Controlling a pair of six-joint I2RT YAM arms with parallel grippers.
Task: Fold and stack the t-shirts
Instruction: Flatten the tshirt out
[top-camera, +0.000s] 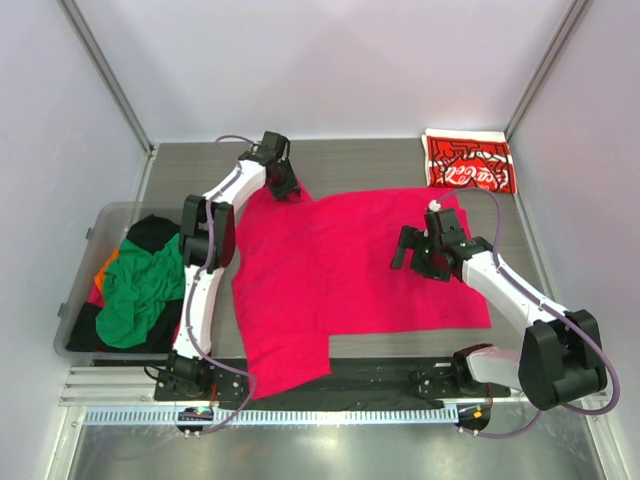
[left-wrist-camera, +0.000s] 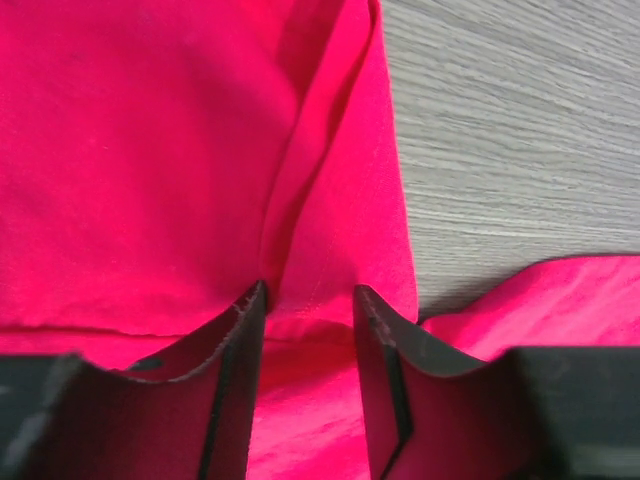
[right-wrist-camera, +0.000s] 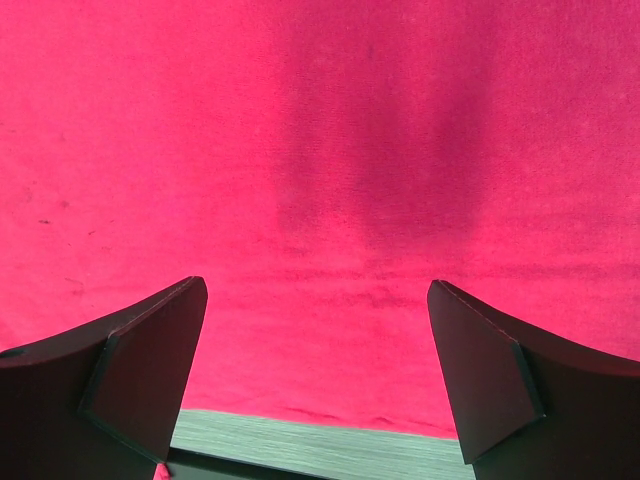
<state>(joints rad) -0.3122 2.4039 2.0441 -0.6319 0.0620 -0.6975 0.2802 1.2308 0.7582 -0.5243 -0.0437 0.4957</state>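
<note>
A plain crimson-pink t-shirt (top-camera: 340, 270) lies spread flat on the grey table (top-camera: 370, 165). My left gripper (top-camera: 288, 188) is at its far left corner. In the left wrist view the gripper (left-wrist-camera: 310, 290) has its jaws a narrow gap apart, with a raised fold of the pink cloth (left-wrist-camera: 330, 230) between them. My right gripper (top-camera: 402, 252) hovers over the shirt's right part, wide open and empty (right-wrist-camera: 318, 285) above the pink cloth (right-wrist-camera: 330, 150). A folded red Coca-Cola t-shirt (top-camera: 468, 162) lies at the back right.
A clear plastic bin (top-camera: 80, 250) stands at the left with green (top-camera: 145, 290), black (top-camera: 150, 232) and orange (top-camera: 105, 265) tees heaped in it. Walls enclose the table on three sides. A black strip and metal rail run along the near edge (top-camera: 380, 385).
</note>
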